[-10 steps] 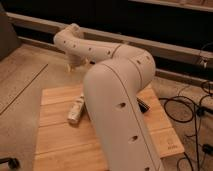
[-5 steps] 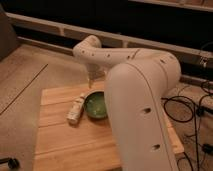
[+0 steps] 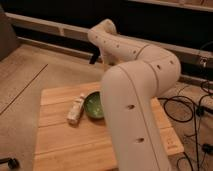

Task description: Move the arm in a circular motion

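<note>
The cream-white arm (image 3: 131, 105) fills the middle of the camera view. Its thick near segment rises from the bottom edge to a bulbous elbow (image 3: 161, 70) at the right. The forearm then runs up and left to the wrist (image 3: 103, 31). The gripper (image 3: 94, 57) hangs as a small dark part below the wrist, over the floor just beyond the far edge of the wooden table (image 3: 60, 145).
A green bowl (image 3: 92, 106) sits on the table, its right side hidden by the arm. A white bottle (image 3: 76, 109) lies to its left. Black cables (image 3: 192, 107) lie on the floor at the right. A dark wall with a rail (image 3: 45, 25) runs along the back.
The wrist and gripper have swung from the left toward the middle and farther back. The near segment has shifted right, uncovering the bowl.
</note>
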Tool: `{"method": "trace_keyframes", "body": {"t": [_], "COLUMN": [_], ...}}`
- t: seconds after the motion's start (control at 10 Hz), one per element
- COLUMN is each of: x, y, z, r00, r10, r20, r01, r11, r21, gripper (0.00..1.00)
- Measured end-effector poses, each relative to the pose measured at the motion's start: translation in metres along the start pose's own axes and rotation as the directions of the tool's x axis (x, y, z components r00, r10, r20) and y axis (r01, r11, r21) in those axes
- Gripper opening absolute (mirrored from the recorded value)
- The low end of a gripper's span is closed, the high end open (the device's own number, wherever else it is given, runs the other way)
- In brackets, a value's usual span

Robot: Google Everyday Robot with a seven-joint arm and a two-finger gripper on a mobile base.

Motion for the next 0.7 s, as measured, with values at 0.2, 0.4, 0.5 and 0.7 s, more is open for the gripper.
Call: {"method": "trace_keyframes", "body": {"t": [0.2,0.4,0.5,0.7], "x": [-0.032,-0.025,-0.016,0.012], "y": [0.105,0.196,0.220,0.255], "z": [-0.046,-0.081,-0.092,-0.112], "r00": [0.973,0.905,0.879,0.833], "r10": [-0.204,-0.381,-0.427,-0.493], "r20": [0.111,0.191,0.214,0.251], "r01": [0.210,0.405,0.459,0.542], "r11": [0.977,0.908,0.879,0.819], "r21": [-0.041,-0.106,-0.132,-0.188], "gripper": [0.65,0.65,0.65,0.65]}}
